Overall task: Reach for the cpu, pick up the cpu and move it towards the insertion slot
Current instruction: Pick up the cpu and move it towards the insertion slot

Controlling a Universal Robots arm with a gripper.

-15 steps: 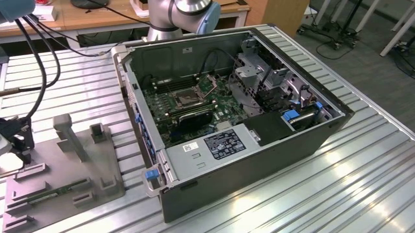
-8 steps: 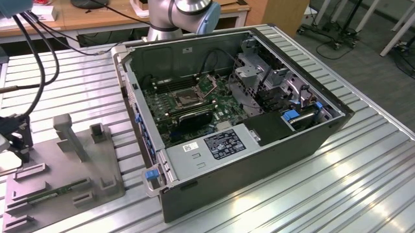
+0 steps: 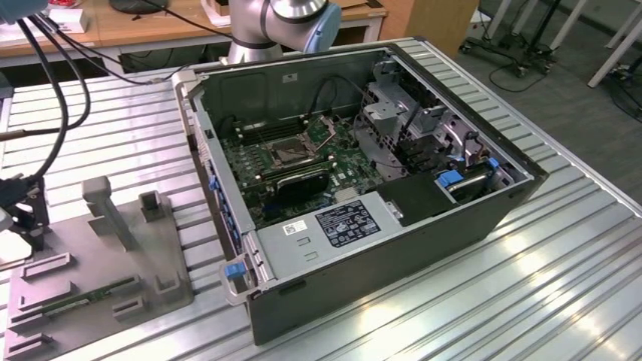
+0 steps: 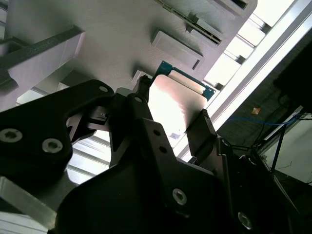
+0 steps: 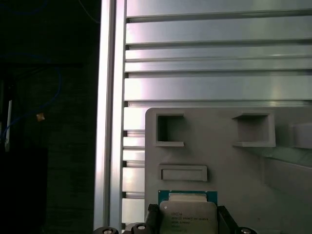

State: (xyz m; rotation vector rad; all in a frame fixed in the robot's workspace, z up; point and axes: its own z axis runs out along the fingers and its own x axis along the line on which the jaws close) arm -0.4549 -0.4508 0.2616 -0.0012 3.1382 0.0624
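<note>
Reach complete: the gripper [image 4: 171,105] has its fingers [image 4: 204,131] closed narrow on 2 opposite edges of the cpu [image 4: 175,97], at the grey tray [image 5: 219,156]; lift-off cannot be confirmed. The insertion slot [image 3: 291,153] in the computer case [image 3: 401,248] lies well apart; transfer outstanding

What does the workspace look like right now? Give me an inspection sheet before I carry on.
Surface: slatted aluminium table, bearing an open computer case and a grey tray.
Job's things: cpu sits over the grey tray; insertion slot is on the board inside the case, far from the cpu.
Clutter: green memory stick lying on the tray.
Grippers: gripper shut on the cpu, fingers against two opposite edges; whether the cpu is lifted cannot be told.
Cables: black cables hang at the exterior view's left.
Surroundings: wooden desk behind the table.
</note>
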